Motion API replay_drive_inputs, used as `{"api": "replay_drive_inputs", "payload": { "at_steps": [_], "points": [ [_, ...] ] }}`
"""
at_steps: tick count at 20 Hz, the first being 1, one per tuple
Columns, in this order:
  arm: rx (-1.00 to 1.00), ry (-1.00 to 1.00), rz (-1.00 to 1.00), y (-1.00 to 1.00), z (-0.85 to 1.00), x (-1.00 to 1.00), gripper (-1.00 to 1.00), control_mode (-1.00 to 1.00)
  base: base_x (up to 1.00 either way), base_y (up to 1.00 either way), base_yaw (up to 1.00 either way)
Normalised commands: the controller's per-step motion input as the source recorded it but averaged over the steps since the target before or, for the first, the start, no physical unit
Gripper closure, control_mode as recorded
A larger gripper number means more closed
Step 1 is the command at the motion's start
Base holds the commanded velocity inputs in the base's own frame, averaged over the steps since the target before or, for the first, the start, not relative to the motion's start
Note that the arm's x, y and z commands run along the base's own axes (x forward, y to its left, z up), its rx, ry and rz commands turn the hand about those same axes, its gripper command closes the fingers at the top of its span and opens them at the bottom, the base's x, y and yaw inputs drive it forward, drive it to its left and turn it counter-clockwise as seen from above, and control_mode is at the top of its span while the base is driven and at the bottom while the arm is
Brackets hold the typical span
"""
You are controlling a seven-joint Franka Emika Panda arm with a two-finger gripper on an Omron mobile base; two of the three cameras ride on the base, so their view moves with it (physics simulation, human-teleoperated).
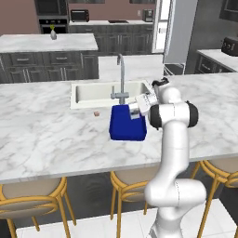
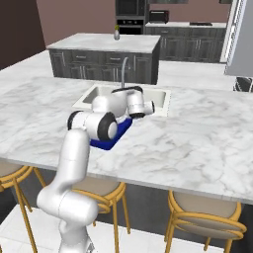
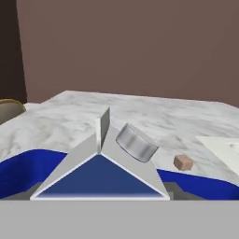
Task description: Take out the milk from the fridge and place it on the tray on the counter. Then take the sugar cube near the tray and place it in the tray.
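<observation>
Gripper (image 1: 135, 113) clasping the gable-topped milk (image 3: 99, 175) carton over glossy blue tray (image 1: 122, 131) on marble counter (image 1: 46, 135).

Under my camera the milk (image 3: 99, 179) looks like smooth, matt card, its cap a dull brushed grey (metal-looking, though rendered). The tray (image 1: 128, 125) around it is deep-blue plastic with a faint sheen. The counter (image 1: 46, 135) reads as polished veined marble. The sugar cube (image 3: 183, 162) seems grainy and matt. The faucet (image 1: 122, 76) is satin steel, the stool (image 1: 32, 197) frames glossy brass-toned metal.
</observation>
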Motion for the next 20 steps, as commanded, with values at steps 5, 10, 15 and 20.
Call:
{"api": "replay_drive_inputs", "payload": {
  "at_steps": [5,10,15,20],
  "points": [
    [0.13,0.0,0.04,0.0,-0.47,0.24,1.0,-1.0,0.0,0.0,0.0],
    [0.09,0.0,0.01,0.0,-0.45,0.28,1.0,-1.0,0.0,0.0,0.0],
    [0.01,0.0,0.0,0.0,-0.33,0.35,1.0,-1.0,0.0,0.0,0.0],
    [0.0,0.0,0.0,0.0,-0.22,0.29,1.0,-1.0,0.0,0.0,0.0]
  ]
}}
